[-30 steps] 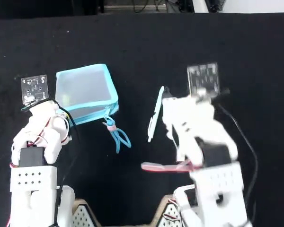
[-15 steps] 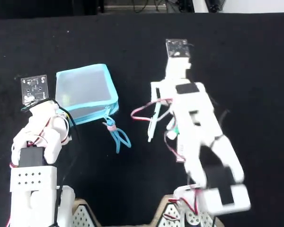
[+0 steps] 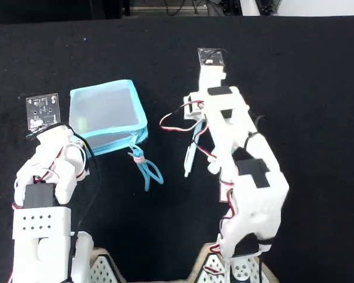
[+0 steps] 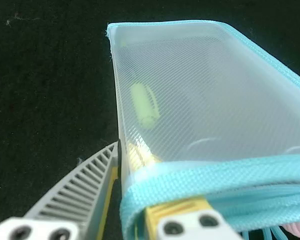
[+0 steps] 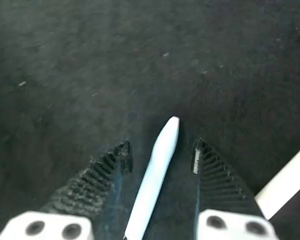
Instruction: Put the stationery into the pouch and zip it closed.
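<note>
From above, the translucent, teal-edged pouch (image 3: 108, 116) lies on the black table (image 3: 307, 76) ahead of the left arm; a slim white pen (image 3: 190, 154) lies apart from it, beside the right arm. In the left wrist view, the left gripper (image 4: 124, 160) pinches the pouch's corner — a yellow-green item (image 4: 144, 105) shows through the mesh. In the right wrist view, the right gripper (image 5: 161, 146) is spread — one finger on either side of the pen.

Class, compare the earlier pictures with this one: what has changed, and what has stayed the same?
The right gripper swung forward and toward the pouch, and is now open astride the pen. The pen, the pouch and the left gripper holding its rim stayed put.
</note>
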